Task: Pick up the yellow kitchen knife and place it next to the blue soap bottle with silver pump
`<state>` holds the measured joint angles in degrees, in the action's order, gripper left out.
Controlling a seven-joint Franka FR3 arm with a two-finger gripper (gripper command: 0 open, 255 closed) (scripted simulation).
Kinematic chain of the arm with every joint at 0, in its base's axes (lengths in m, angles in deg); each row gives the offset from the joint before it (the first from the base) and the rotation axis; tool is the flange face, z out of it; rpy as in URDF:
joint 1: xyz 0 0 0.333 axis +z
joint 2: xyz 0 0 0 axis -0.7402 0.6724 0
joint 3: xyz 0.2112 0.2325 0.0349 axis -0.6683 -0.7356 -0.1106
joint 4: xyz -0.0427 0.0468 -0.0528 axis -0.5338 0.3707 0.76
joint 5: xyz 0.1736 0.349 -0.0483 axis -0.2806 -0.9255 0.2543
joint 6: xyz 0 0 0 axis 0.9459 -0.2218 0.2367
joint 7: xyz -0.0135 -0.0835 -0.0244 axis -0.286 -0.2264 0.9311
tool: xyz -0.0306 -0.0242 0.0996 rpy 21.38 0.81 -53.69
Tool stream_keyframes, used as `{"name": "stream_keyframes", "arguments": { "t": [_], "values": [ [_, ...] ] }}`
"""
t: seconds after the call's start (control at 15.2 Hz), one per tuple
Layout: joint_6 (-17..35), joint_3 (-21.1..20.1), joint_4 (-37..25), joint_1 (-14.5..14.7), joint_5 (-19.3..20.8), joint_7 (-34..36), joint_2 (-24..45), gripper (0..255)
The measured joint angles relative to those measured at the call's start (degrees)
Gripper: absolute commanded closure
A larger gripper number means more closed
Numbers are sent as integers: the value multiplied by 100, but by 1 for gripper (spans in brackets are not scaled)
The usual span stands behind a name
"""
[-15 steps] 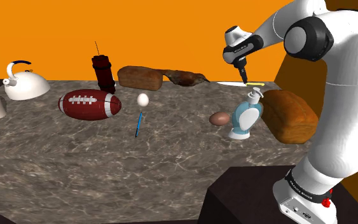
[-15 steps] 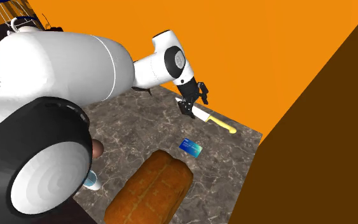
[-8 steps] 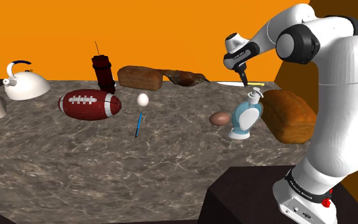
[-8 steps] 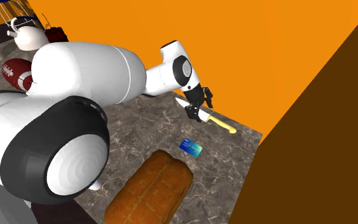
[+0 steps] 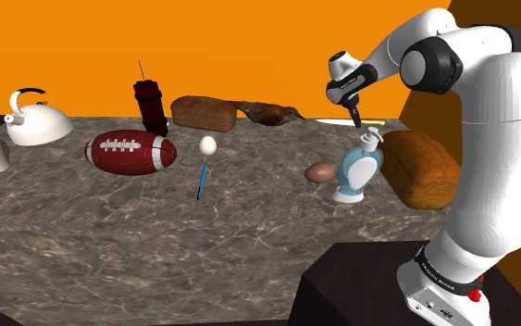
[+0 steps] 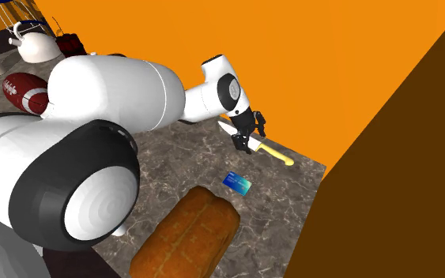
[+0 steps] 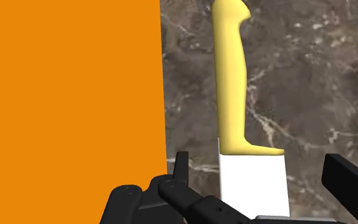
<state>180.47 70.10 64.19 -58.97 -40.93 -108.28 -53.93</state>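
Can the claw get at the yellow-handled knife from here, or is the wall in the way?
Probably yes. The open claw hangs right over the knife, fingers either side of the blade; the orange wall is close beside but not between.

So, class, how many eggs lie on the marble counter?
2. A white egg beside the football; a brown egg beside the blue soap bottle. More could hide behind the big loaf.
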Motion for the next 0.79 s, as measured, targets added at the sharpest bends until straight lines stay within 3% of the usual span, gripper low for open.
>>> {"name": "stream_keyframes", "arguments": {
  "t": [0.07, 0.79],
  "values": [
    [0, 0, 0, 0, 0, 0, 0, 255],
    [-37, -1, -33, 6, -2, -14, -29, 255]
  ]
}}
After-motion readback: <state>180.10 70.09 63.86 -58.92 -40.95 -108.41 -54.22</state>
